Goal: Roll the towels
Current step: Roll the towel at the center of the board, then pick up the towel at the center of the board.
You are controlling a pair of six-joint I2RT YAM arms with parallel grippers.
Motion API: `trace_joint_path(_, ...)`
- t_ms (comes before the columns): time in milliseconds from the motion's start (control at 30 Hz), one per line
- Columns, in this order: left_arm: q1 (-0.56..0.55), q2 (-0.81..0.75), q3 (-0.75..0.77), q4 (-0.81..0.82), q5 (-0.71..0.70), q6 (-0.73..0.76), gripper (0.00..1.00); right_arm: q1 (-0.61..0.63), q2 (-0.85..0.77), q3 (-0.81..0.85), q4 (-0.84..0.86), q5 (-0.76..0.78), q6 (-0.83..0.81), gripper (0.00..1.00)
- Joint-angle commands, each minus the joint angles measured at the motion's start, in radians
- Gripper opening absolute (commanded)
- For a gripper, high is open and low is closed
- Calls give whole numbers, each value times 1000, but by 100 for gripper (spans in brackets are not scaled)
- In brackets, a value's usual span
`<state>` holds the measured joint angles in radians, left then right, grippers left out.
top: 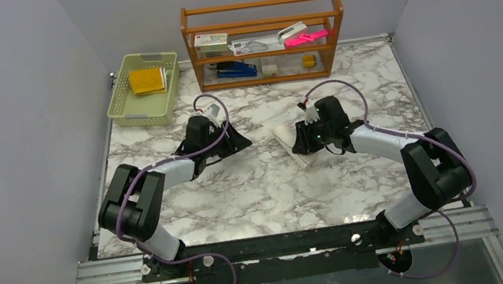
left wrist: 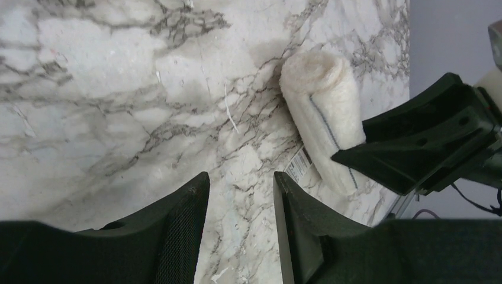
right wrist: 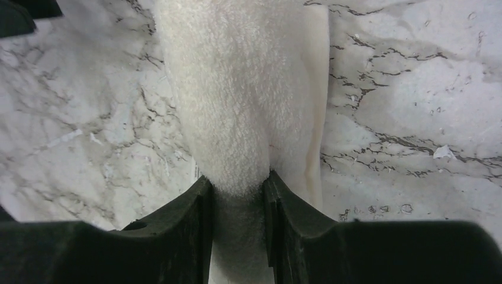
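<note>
The rolled cream towel lies mid-tabletop, its long axis diagonal, far-left to near-right. The right pincer squeezes it. The left pincer stands open and empty, nearby. The yellow towel lies in the green basket.

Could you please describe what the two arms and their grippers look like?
The left arm and right arm have black joints with white link covers, and a purple cable loops along each. The left gripper and right gripper have black, wedge-shaped fingers with finely textured inner faces.
</note>
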<state>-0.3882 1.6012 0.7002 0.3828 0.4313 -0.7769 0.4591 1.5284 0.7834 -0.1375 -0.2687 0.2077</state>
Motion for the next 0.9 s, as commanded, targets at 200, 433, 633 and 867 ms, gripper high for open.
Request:
trace_joint_path(200, -136, 52, -47, 198, -37, -107, 50, -205, 39, -137, 193, -463, 204, 25)
trace_joint_path(433, -212, 185, -37, 487, -15, -227, 53, -236, 92, -193, 286, -536, 258, 24)
trace_joint_path(633, -279, 336, -12, 702, -26, -338, 54, -237, 116, -200, 309, -544, 261, 24)
trace_joint_path(867, -304, 452, -63, 971, -131, -423, 60, -237, 132, -220, 345, -559, 271, 24)
